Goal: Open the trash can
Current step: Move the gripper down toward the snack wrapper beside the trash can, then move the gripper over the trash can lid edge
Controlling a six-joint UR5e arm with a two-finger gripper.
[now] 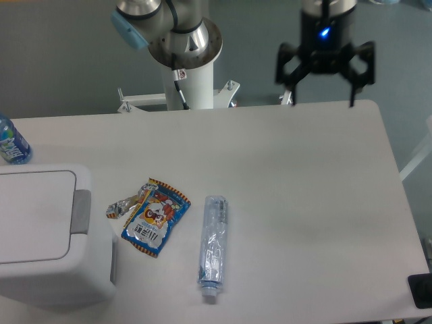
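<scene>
The trash can [40, 233] is a big white boxy bin at the table's left front, its flat lid down and a grey push tab [82, 211] on its right side. My gripper [322, 96] hangs open above the table's far edge, right of centre, black fingers spread wide with nothing between them. It is far from the bin, well up and to the right of it.
A colourful snack wrapper [154, 216] and a small crumpled foil piece [121, 206] lie just right of the bin. A crushed clear plastic bottle [214, 246] lies beside them. A blue-labelled bottle [11, 143] stands at the far left edge. The robot base [189, 61] rises behind the table.
</scene>
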